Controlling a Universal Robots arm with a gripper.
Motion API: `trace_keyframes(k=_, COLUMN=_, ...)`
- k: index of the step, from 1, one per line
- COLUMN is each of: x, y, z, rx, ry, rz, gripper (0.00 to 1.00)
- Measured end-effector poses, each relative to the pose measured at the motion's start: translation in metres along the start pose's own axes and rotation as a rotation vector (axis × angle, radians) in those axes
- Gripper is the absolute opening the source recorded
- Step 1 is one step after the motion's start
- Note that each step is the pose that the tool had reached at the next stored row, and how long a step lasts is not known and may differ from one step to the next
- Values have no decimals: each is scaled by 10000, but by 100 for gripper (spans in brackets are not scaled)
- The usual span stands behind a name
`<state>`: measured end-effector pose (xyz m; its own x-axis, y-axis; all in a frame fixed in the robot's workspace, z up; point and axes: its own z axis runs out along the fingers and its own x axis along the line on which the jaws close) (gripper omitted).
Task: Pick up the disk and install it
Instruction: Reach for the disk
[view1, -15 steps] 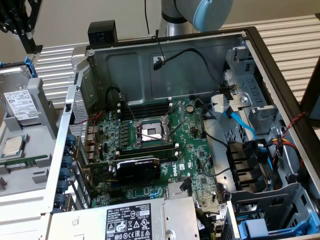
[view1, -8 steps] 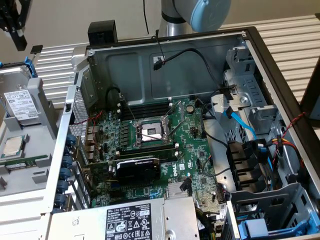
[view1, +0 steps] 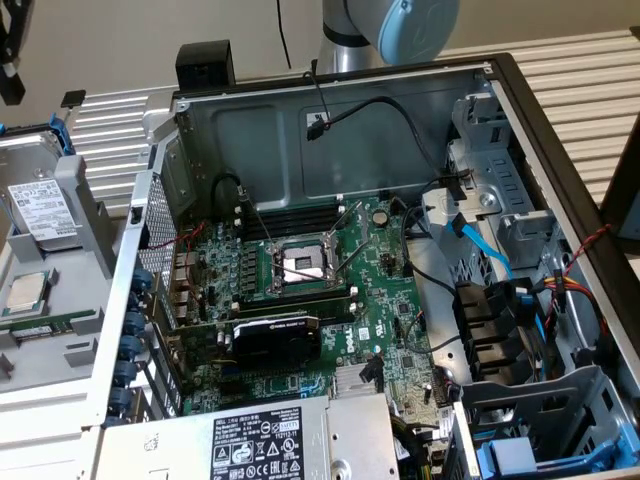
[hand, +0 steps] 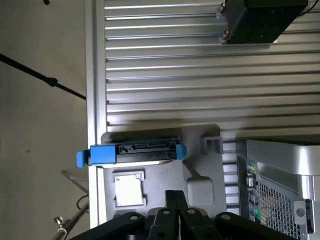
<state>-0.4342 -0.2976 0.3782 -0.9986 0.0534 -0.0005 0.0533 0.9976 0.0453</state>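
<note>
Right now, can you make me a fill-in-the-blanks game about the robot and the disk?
1. The disk is framed in ____ plastic.
2. The disk is ____ the computer case, not inside it.
3. The robot's fingers are ____, with nothing between them.

Missing words: blue; outside; shut.

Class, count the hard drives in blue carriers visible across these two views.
1. The disk stands in the grey holder at the exterior view's left, outside the computer case. A blue frame in the case's drive bay at that view's right may hide another.
</note>
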Motion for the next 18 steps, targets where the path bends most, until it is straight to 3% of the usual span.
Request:
trace_keyframes(k=1, x=16, y=22, z=0, rx=75, ry=38, rz=1, gripper=11)
trace_keyframes(k=2, x=25, y=40, z=1, rx=154, ry=45, rz=0, gripper=11)
trace_keyframes(k=4, x=37, y=81, z=3, rx=365, ry=36, rz=-2, gripper=11)
trace_keyframes(k=6, x=53, y=124, z=6, rx=487, ry=29, rz=-12, gripper=11)
trace_keyframes(k=8, x=84, y=165, z=7, rx=518, ry=27, rz=-18, gripper=11)
trace_keyframes(k=15, x=362, y=190, z=8, rx=520, ry=27, rz=-19, gripper=11)
trace_keyframes(k=18, x=420, y=238, z=10, rx=520, ry=28, rz=-19, gripper=11)
